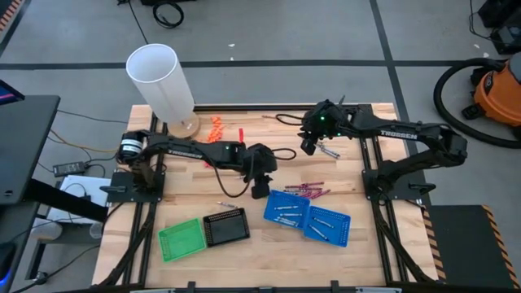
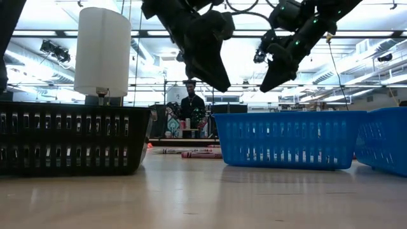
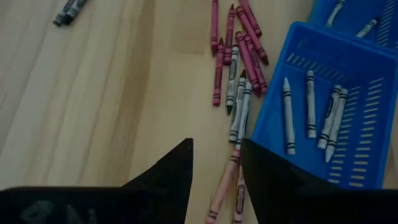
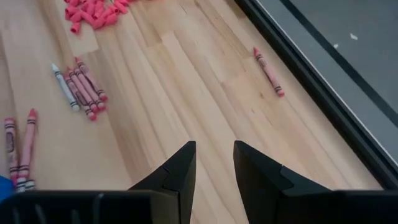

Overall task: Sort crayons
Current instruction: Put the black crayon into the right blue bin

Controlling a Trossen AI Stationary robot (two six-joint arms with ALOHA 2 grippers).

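1. Left gripper [image 1: 260,193]: we find the left arm stretched across the table's middle, wrist bent down, fingers [image 3: 168,177] slightly parted and holding nothing, poised above loose crayons [image 3: 239,68] lying just beside the blue baskets [image 1: 308,216].

2. Right gripper [image 1: 308,146]: the right arm reaches toward the table's far side, raised off the wood, fingers [image 4: 176,174] parted and empty.

3. Crayons: we count 6 grey ones [image 3: 311,109] inside the two blue baskets; red and grey ones lie on the table [image 1: 195,187] nearby; 1 red crayon [image 4: 268,72] lies alone near the table's edge.

4. Also present: black basket [image 1: 225,227], green basket [image 1: 180,238], white cylinder [image 1: 161,80], orange pieces [image 1: 216,127].
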